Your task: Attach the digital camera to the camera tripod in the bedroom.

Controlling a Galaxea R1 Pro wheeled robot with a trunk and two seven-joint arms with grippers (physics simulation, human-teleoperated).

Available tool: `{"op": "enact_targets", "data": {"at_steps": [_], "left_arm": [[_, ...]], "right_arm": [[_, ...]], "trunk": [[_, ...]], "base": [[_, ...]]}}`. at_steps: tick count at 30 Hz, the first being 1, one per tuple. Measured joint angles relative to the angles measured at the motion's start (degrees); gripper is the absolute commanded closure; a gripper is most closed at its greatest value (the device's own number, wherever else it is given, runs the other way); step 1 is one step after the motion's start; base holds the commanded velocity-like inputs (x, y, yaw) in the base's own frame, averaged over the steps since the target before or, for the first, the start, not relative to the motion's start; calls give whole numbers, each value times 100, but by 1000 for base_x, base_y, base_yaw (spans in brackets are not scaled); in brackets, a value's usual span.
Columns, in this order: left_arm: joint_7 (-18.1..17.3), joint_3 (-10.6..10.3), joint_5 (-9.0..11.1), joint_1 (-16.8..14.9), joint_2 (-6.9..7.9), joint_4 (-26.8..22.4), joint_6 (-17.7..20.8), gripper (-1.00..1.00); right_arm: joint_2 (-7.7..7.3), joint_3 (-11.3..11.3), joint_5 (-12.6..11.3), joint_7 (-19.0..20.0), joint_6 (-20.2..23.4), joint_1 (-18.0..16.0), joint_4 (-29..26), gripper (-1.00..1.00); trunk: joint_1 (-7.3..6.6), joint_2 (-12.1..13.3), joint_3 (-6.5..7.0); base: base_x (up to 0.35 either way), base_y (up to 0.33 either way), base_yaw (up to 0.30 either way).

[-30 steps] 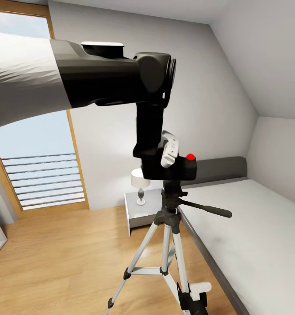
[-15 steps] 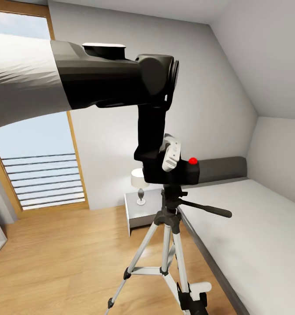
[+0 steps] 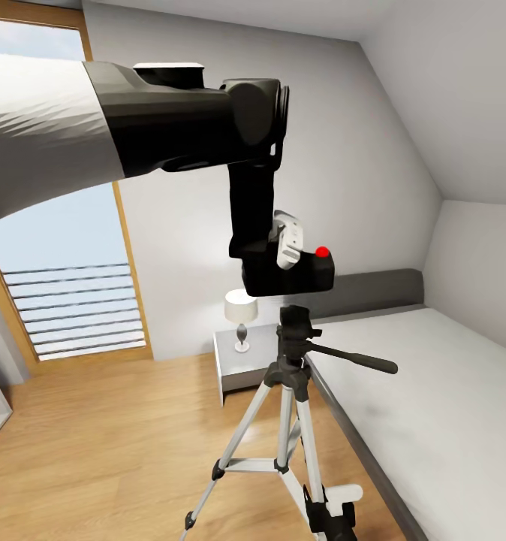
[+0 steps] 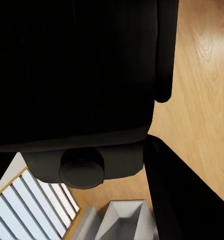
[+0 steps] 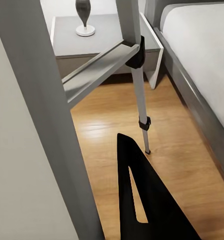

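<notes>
The digital camera (image 3: 292, 275), black with a red button, hangs in my left gripper (image 3: 286, 251), which is shut on it from above. A small gap separates it from the black head (image 3: 296, 330) of the camera tripod directly below, and the pan handle (image 3: 358, 359) points right. In the left wrist view the camera's dark body (image 4: 77, 75) blocks most of the picture. My right gripper (image 3: 332, 515) sits low beside a silver tripod leg (image 5: 52, 125). One black finger (image 5: 141, 200) shows there, and the leg hides the other.
A grey bed with a white mattress (image 3: 433, 391) stands right of the tripod. Behind it are a grey nightstand (image 3: 242, 364) with a lamp (image 3: 241, 319). A tall wood-framed window (image 3: 65, 300) is at the left, above light wood floor (image 3: 118, 451).
My left arm has risen with the camera. The camera sat against the tripod head half a second ago and now hangs a little above it.
</notes>
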Motion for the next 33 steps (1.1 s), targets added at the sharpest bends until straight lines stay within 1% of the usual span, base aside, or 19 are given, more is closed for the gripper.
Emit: {"op": "enact_targets", "data": {"at_steps": [5,7,9,13,16,26,33], "left_arm": [[0,0,-2,3,-10,12,3,100],[0,11,-4,3,-50,15,14,100],[0,59,-7,3,-85,23,21,100],[33,224,-10,10,-112,79,33,100],[97,262,-10,17,-119,91,35,100],[129,281,-16,29,-138,56,35,100],[129,248,-25,37,-227,37,35,100]], "right_arm": [[0,18,-24,4,0,0,0,100],[0,19,-26,4,2,0,0,100],[0,28,-36,3,3,0,-1,100],[0,23,-31,4,1,0,0,100],[0,22,-30,4,1,0,0,100],[0,21,-29,4,1,0,0,100],[0,22,-29,4,0,0,0,100]], "trunk": [[0,0,0],[0,0,0],[0,0,0],[0,0,0],[0,0,0],[0,0,0],[0,0,0]], "base": [[0,0,0],[0,0,0],[0,0,0],[0,0,0],[0,0,0],[0,0,0],[0,0,0]]}}
